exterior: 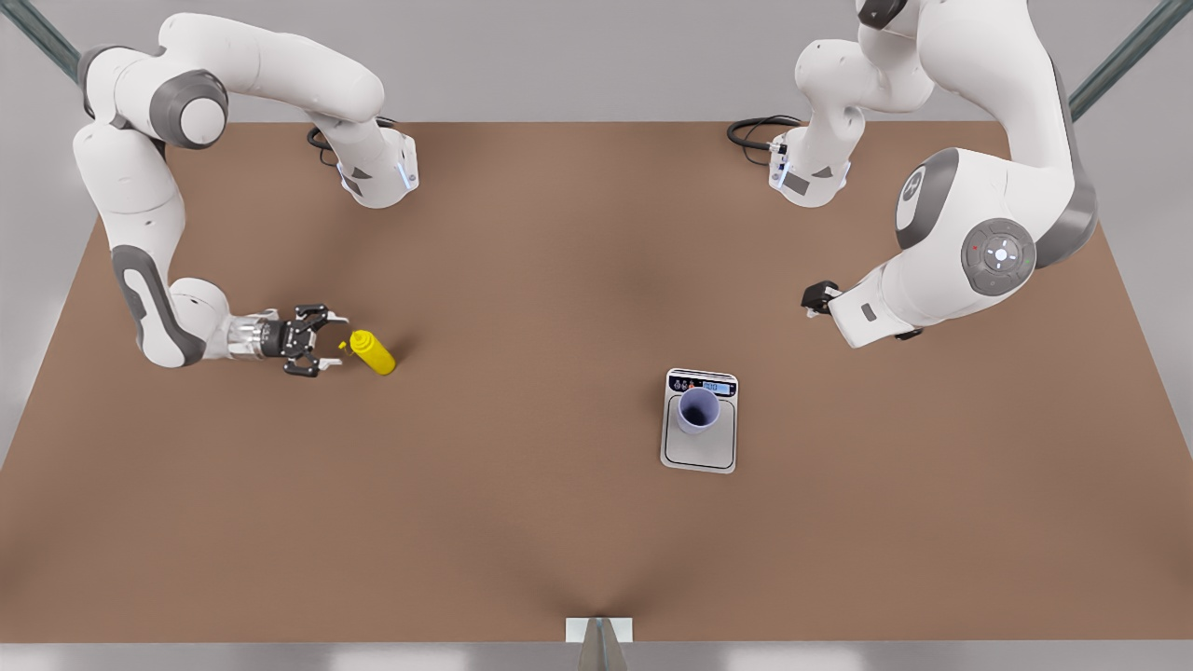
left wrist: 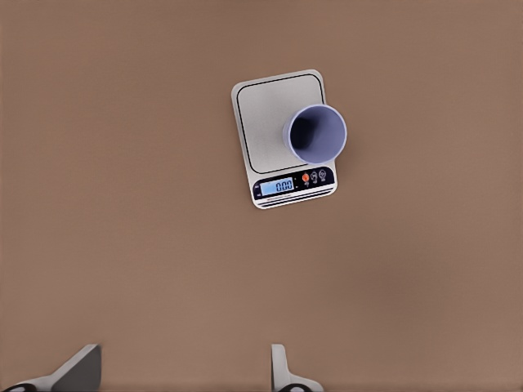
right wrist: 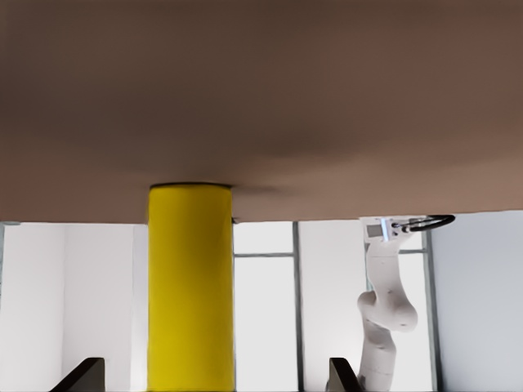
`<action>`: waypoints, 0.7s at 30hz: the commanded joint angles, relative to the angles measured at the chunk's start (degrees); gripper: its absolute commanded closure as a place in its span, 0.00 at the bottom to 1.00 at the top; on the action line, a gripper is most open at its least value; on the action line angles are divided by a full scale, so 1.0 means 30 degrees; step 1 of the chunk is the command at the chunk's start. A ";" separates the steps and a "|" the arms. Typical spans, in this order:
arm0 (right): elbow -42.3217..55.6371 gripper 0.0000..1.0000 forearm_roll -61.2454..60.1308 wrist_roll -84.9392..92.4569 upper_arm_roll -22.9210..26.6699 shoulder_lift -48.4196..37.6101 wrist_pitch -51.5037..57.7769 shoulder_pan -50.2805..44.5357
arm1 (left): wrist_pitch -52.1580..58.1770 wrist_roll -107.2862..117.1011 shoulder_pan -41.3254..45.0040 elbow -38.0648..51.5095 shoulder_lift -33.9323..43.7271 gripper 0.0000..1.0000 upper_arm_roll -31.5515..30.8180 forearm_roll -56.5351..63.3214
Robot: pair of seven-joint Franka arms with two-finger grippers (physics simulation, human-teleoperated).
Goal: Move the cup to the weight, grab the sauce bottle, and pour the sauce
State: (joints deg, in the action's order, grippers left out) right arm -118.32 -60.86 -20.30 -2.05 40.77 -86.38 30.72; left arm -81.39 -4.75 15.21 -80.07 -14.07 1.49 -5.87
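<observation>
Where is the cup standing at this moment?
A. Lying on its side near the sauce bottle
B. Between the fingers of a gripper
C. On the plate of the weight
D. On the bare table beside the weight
C: the cup stands upright on the weight, near its display, and no gripper touches it.

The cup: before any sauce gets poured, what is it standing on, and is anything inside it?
The cup stands on the weight, near its display. Its visible interior looks dark and empty; the plate directly beneath it is covered.
</observation>
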 commanded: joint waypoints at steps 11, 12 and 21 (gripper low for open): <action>-0.0022 0.00 -0.0836 -0.0031 -0.1835 -0.0056 -0.0737 0.0102 | 0.0000 0.0000 0.0000 0.0000 -0.0028 0.00 0.0000 -0.0007; -0.0052 0.00 -0.0836 -0.0001 -0.1864 -0.0056 -0.0737 0.0102 | 0.0000 0.0000 0.0000 0.0000 -0.0028 0.00 0.0000 -0.0007; 0.0095 0.00 -0.1012 0.0028 -0.2890 -0.0026 -0.1556 0.0336 | 0.0000 0.0000 0.0000 0.0000 -0.0028 0.00 0.0000 -0.0036</action>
State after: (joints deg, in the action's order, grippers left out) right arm -118.13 -63.82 -20.22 -10.85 40.61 -91.79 31.69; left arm -81.39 -4.80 15.20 -80.07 -14.15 1.49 -5.91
